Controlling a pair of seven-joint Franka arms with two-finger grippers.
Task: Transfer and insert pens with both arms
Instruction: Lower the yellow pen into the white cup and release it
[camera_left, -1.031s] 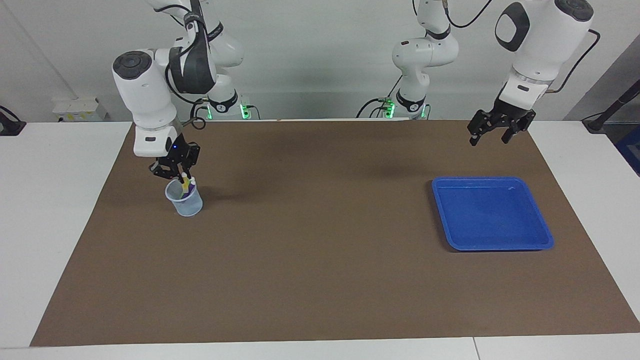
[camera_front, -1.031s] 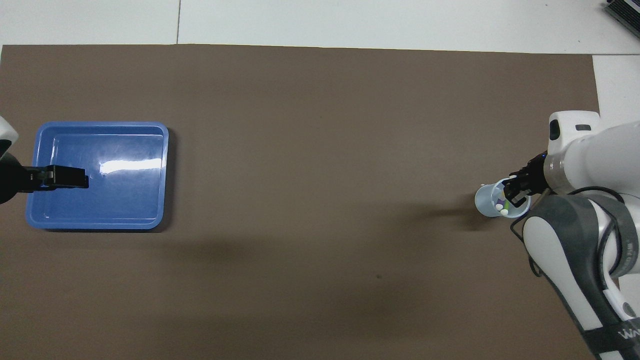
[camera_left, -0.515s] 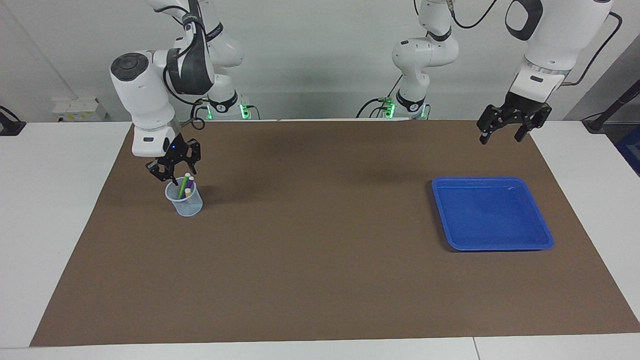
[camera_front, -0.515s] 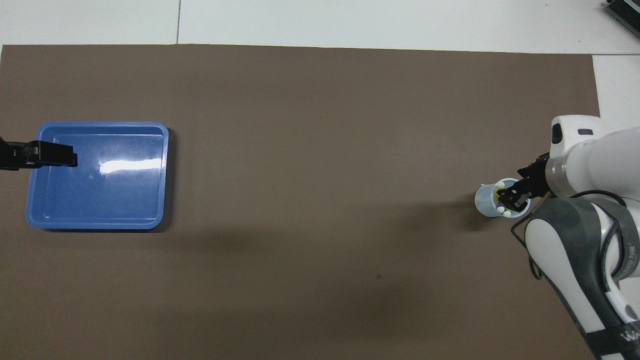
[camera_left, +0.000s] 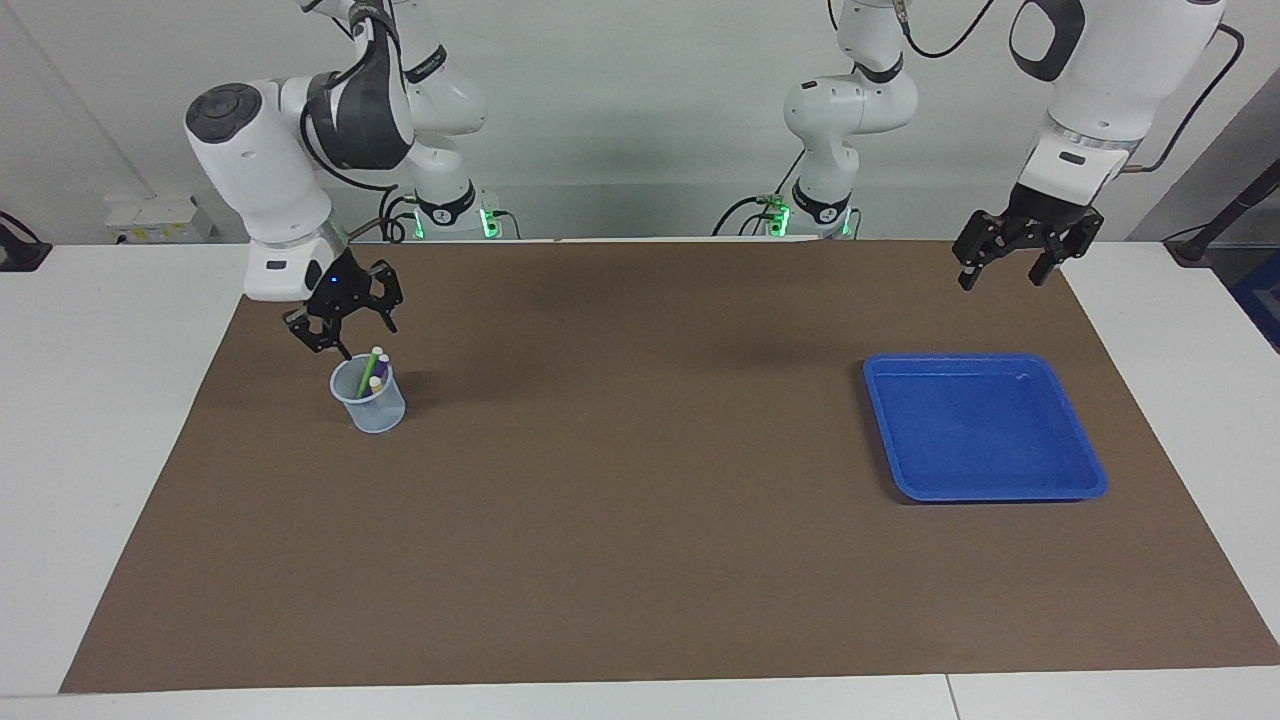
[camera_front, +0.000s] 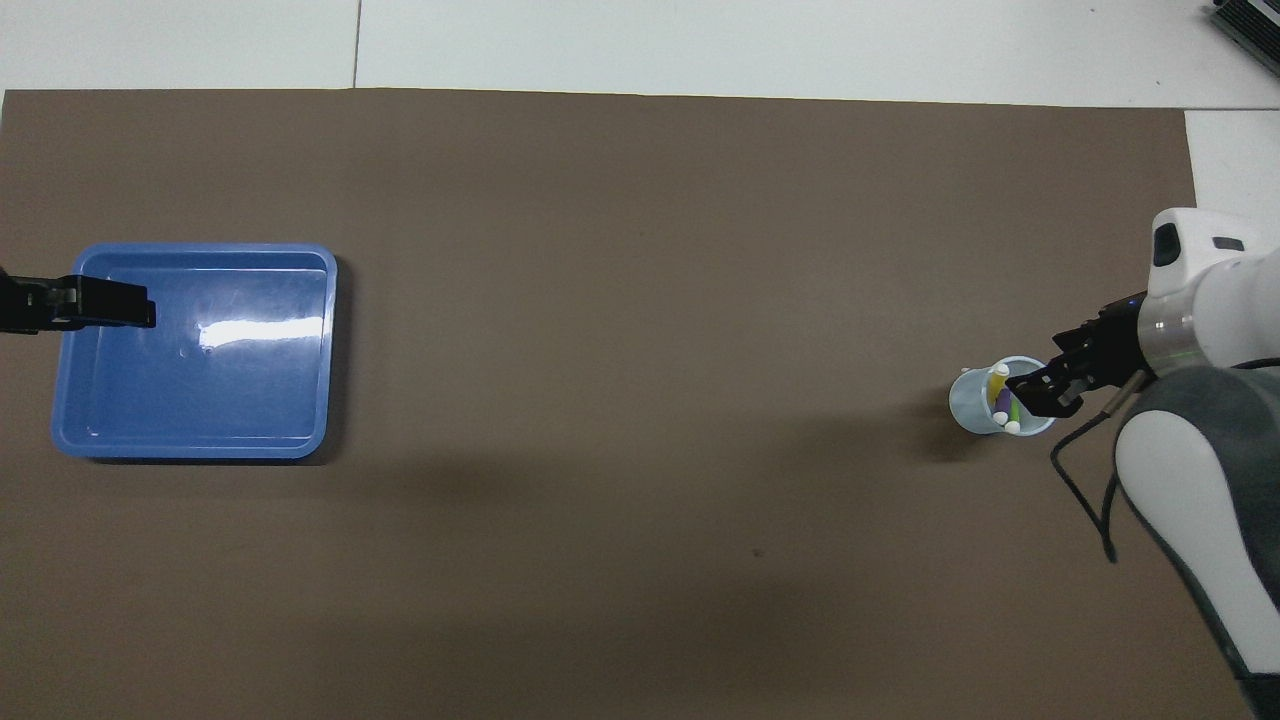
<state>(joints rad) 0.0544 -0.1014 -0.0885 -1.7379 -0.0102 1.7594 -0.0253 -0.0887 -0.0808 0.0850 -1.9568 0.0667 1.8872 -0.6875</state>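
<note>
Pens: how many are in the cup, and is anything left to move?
Done: green pen, purple pen and yellow pen stand in the clear cup. In hand: nothing; right pincer hangs open above the cup, left pincer open near the blue tray, which holds nothing. No pens left outside.

pens sitting in cup at my right arm's end | tray lying at my left arm's end
</note>
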